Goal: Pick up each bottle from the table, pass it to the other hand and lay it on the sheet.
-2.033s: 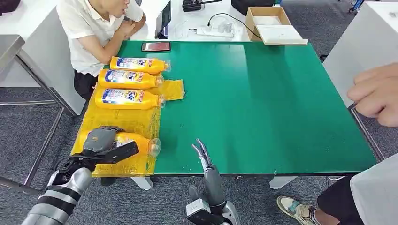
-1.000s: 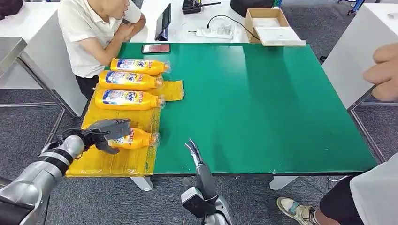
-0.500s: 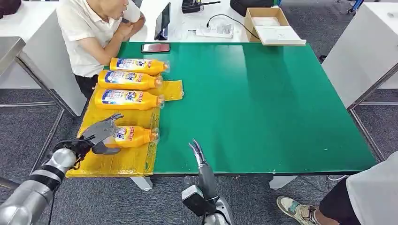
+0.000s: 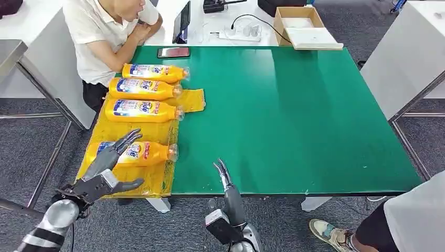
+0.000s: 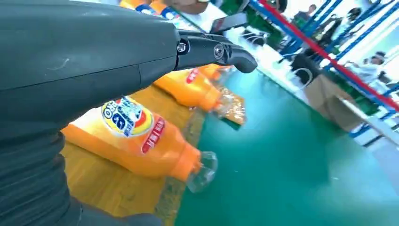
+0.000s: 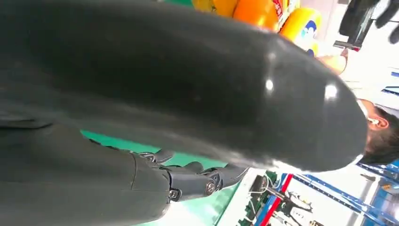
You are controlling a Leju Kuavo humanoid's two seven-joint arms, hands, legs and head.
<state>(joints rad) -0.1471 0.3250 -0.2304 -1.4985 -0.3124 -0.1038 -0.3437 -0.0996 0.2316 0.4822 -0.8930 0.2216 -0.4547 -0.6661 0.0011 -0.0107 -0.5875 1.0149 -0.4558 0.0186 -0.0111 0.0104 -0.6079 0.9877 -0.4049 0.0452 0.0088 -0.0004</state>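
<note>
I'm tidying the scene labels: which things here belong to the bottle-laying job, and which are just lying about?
Job:
four orange bottles
yellow sheet
left hand
right hand

Lying about:
phone
cardboard box
power strip

1. The place looked like a robotics lab or test workshop rather than a home.
2. A green tabletop (image 4: 294,115) on metal legs stood on grey carpet tiles (image 4: 31,142), with plain white tables (image 4: 404,47) around it.
3. Beyond the left hand's fingers (image 4: 128,139), past the tabletop's far edge, a power strip (image 4: 242,33) with cables, a tablet (image 4: 182,21) and an open cardboard box (image 4: 304,26) lay on a white desk.
4. The left wrist view showed blue and red industrial racking (image 5: 329,52).
5. A person (image 4: 107,31) sat at the tabletop's far corner.
</note>
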